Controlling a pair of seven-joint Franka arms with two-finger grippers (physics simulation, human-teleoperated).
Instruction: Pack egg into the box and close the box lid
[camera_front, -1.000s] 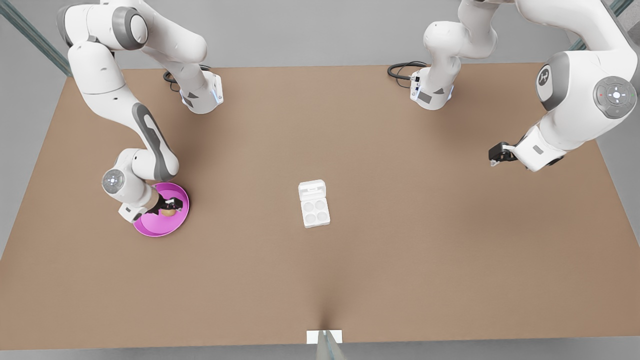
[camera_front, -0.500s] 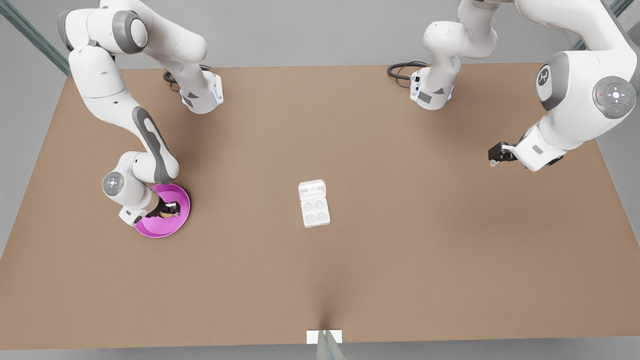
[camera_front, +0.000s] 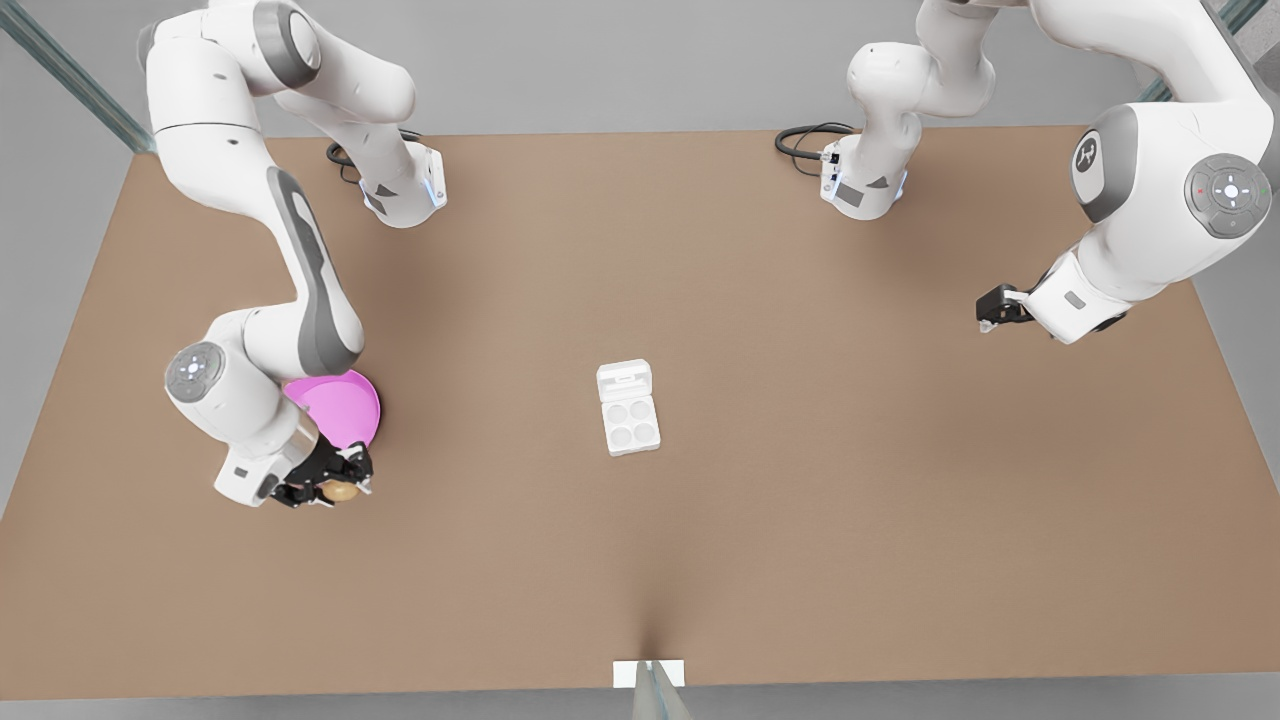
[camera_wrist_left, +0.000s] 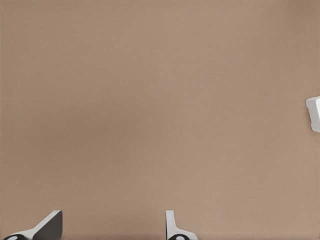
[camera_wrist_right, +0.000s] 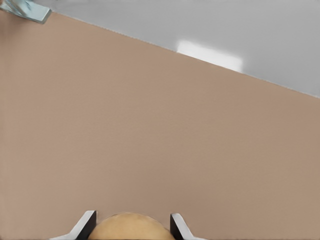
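A tan-brown egg (camera_front: 343, 491) hangs above the table just off the pink plate's rim, with my right gripper (camera_front: 335, 484) shut on it at the front view's left. In the right wrist view the egg (camera_wrist_right: 131, 230) sits between the two fingertips. The white box (camera_front: 632, 425) lies at the table's middle with its cups bare. The box lid (camera_front: 624, 380) is folded open flat behind them. My left gripper (camera_front: 992, 312) waits open at the front view's far right, high over the table. Its fingertips (camera_wrist_left: 50, 225) stand wide apart, and a corner of the box (camera_wrist_left: 314, 114) shows at the picture's edge.
A round pink plate (camera_front: 345, 405) lies partly under the right arm's wrist. Both arm bases stand at the table's far edge, with a black cable (camera_front: 800, 140) beside each. Bare brown table separates the egg from the box.
The right gripper has lifted the egg out of the pink plate and carried it toward the table's near edge. The left arm has stayed put.
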